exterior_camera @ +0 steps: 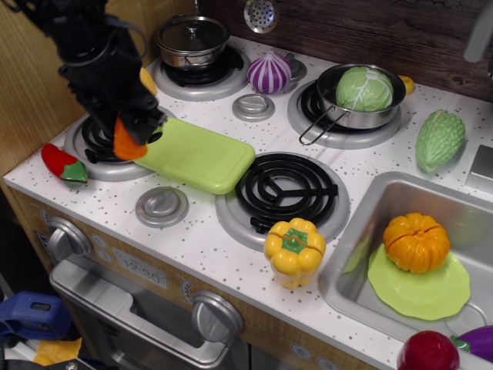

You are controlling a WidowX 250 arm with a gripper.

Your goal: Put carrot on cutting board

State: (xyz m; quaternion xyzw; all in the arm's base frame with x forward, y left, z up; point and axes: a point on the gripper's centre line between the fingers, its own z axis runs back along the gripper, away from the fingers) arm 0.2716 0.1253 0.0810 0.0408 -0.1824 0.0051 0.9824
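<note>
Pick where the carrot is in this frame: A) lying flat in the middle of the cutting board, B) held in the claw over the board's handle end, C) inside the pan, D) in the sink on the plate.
B: the carrot hangs from the claw at the cutting board's handle end.
</note>
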